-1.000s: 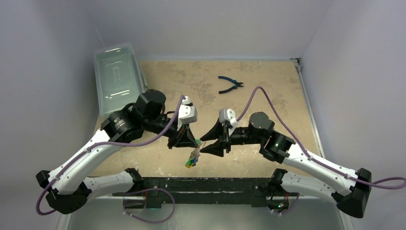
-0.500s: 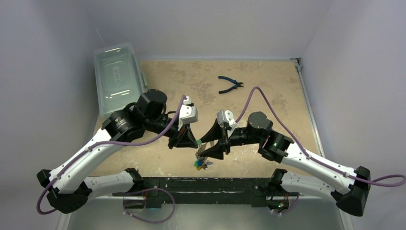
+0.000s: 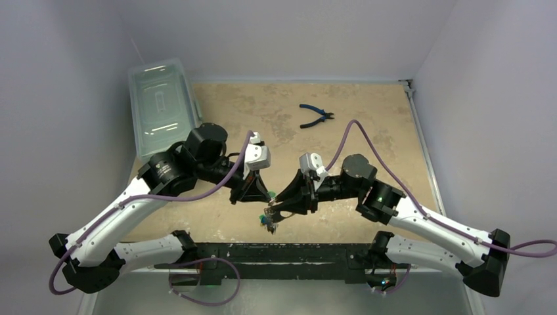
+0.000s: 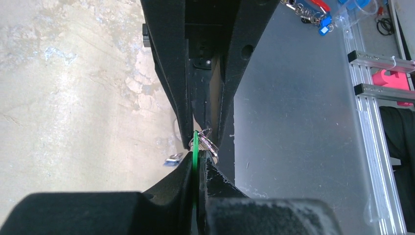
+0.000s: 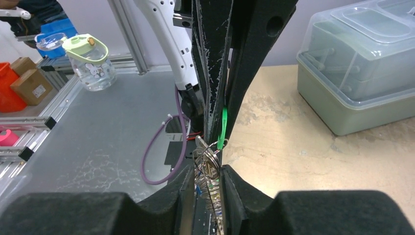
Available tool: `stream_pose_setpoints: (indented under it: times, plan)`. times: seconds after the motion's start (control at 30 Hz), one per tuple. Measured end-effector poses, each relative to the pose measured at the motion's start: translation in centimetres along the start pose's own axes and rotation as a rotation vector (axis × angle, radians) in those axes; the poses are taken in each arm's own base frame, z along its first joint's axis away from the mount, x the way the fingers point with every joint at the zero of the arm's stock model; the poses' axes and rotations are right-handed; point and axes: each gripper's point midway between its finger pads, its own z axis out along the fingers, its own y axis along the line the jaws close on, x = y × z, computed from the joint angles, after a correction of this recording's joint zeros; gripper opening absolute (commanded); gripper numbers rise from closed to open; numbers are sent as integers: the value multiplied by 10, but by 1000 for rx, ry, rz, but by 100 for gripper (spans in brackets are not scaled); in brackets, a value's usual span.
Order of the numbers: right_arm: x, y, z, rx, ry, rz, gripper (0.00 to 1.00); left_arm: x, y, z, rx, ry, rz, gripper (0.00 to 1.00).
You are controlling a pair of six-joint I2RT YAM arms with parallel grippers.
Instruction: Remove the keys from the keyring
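Bench (image 3: 368,118), clear lidded box (image 3: 161,105) far left, blue pliers (image 3: 316,117) far centre, both unused. Both hands meet tip to tip above the near bench edge. Left hand (image 4: 198,157) clamped tight on the green key (image 4: 195,147), edge-on between its pads. Right hand (image 3: 274,210) narrow around the dangling bunch; a firm pinch cannot be told. Keyring (image 5: 214,145) shows only as thin silver loops between the two hands, mostly hidden. Other keys (image 5: 205,169) hang beneath, off the bench. Judgement: the left should hold steady while the right gets a sure grip on the ring itself, not loose keys, then slides along the wire without yanking.
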Motion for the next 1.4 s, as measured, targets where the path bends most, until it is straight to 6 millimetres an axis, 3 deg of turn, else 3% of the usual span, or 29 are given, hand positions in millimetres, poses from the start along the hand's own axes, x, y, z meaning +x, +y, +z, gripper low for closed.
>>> stream_pose_setpoints:
  times: [0.3, 0.43, 0.63, 0.8, 0.97, 1.2, 1.3, 1.4]
  plan:
    - [-2, -1, -1, 10, -3, -4, 13, 0, 1, -2, -16, -2, 4, 0]
    - [-3, -4, -2, 27, -3, -3, 1, 0, 2, -2, -24, 0, 4, 0]
    - [-5, -7, -3, 54, -4, -3, 0, 0, 4, -6, -53, -5, 12, 0]
    - [-9, -11, -8, 95, -14, -15, 0, -1, 3, -13, -92, -23, 33, 10]
    - [-1, -10, -13, 109, 25, 3, 0, -4, 0, -29, -153, -67, 70, 16]
    - [2, -10, -14, 113, 45, 17, 0, 30, 16, -15, -177, 9, 12, 45]
    - [2, -10, -13, 113, 46, 19, 0, 39, 22, -12, -195, 30, -2, 48]
    - [2, -10, -13, 112, 45, 22, 0, 34, 21, -16, -208, -7, 27, 54]
